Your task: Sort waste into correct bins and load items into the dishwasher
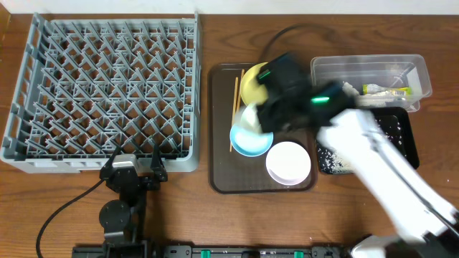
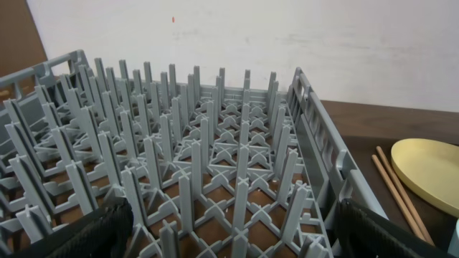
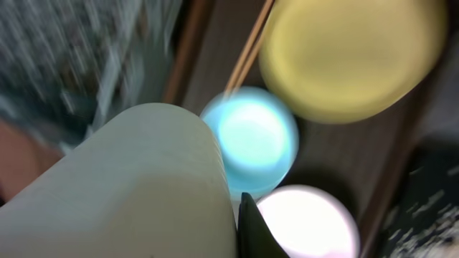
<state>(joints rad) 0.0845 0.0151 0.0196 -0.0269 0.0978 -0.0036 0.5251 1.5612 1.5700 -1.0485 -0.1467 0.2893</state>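
Observation:
My right gripper (image 1: 267, 109) is shut on the small white cup (image 1: 248, 117) and holds it above the brown serving tray, over the light blue bowl (image 1: 251, 141). In the blurred right wrist view the cup (image 3: 143, 186) fills the lower left beside one dark finger (image 3: 247, 233), above the blue bowl (image 3: 254, 136), white bowl (image 3: 308, 222), yellow plate (image 3: 351, 57) and chopsticks (image 3: 247, 50). The white bowl (image 1: 288, 163), yellow plate (image 1: 251, 82) and chopsticks (image 1: 234, 107) lie on the tray. My left gripper (image 1: 136, 168) is open and empty at the front edge of the grey dish rack (image 1: 100, 86), which also shows in the left wrist view (image 2: 201, 158).
The brown serving tray (image 1: 222, 179) lies right of the rack. The clear tub (image 1: 369, 72) at the far right holds the green-and-yellow wrapper (image 1: 387, 91). The black tray (image 1: 405, 136) in front of it holds rice scraps (image 1: 333, 161). My right arm crosses over it.

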